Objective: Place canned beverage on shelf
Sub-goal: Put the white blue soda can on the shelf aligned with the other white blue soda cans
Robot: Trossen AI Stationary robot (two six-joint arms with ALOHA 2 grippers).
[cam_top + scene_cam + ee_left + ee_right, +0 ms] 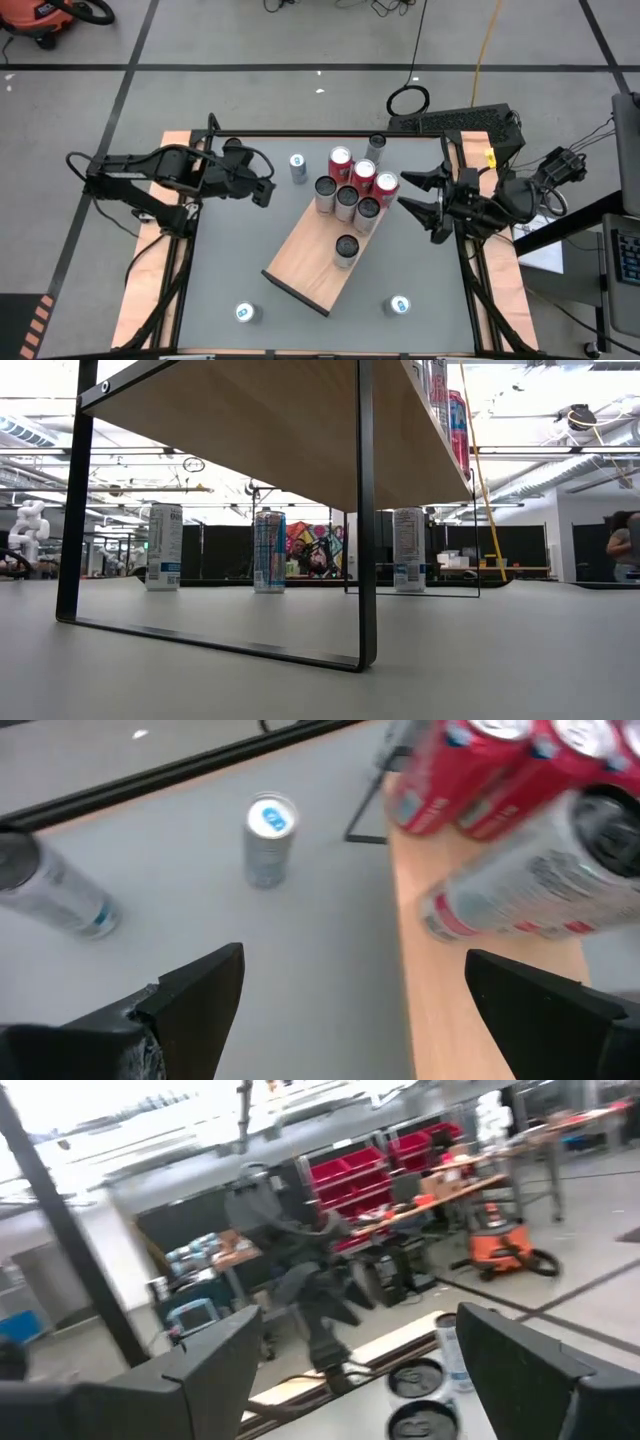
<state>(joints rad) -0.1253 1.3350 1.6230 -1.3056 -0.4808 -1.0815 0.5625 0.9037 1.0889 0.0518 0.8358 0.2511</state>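
Shelf (310, 265): nearest us, set diagonally mid-table; we count seven cans on it, clustered at its far end.
Left gripper (268, 190): fingers apart, empty, well above the table.
Right gripper (415, 200): spread, empty, near the cluster.
Obstacles: we judge the crowded far end leaves little room.

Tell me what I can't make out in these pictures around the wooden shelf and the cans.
- Low view: the light-brown wooden shelf hides its cans from below.
- Left wrist view: the red cans are cut off by the edge; labels blurred.
- High view: the small silver can shows no readable label.
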